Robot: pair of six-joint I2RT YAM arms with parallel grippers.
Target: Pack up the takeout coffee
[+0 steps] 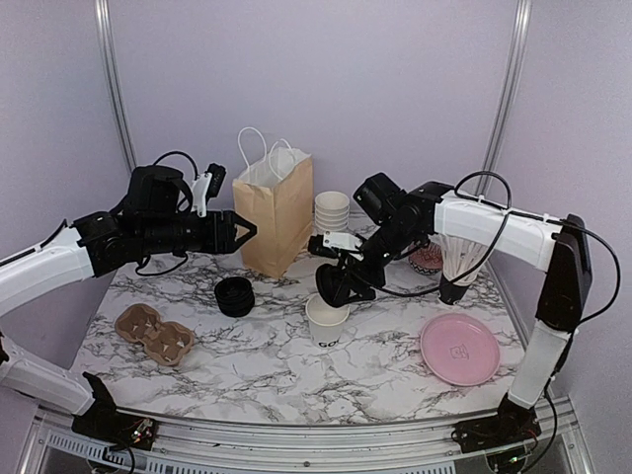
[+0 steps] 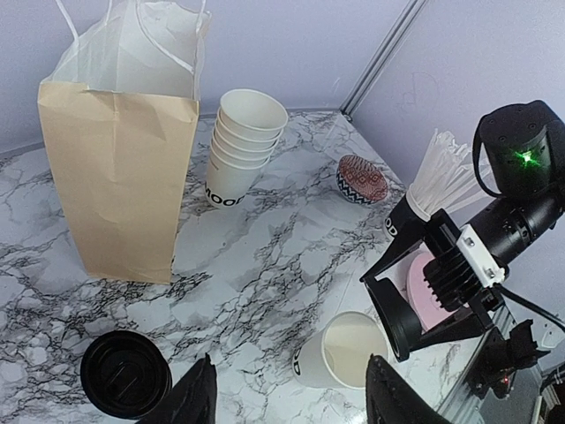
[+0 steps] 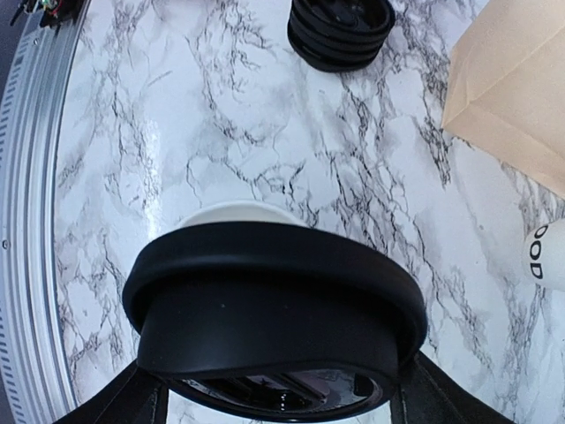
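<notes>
The takeout coffee cup [image 1: 327, 324], white with dark lettering, stands upright and open-topped near the table's middle; it also shows below the left wrist camera [image 2: 340, 353]. My right gripper [image 1: 336, 284] is shut on a black lid [image 1: 333, 288], held tilted just above the cup's rim [image 3: 234, 212]. The lid [image 3: 274, 309] fills the right wrist view between the right gripper's [image 3: 282, 389] two fingers. The left gripper [image 1: 247, 232] hovers open and empty beside the paper bag, left of the cup. In its own view the left gripper [image 2: 291, 367] has bare table and the cup's edge between its fingertips.
A brown paper bag [image 1: 274, 212] stands open at the back. Beside it are stacked white cups [image 1: 332, 210]. A stack of black lids [image 1: 235, 295] and a cardboard cup carrier [image 1: 154, 333] lie left. A pink plate [image 1: 459, 350], patterned bowl [image 1: 427, 259] and a holder of straws [image 1: 459, 262] sit right.
</notes>
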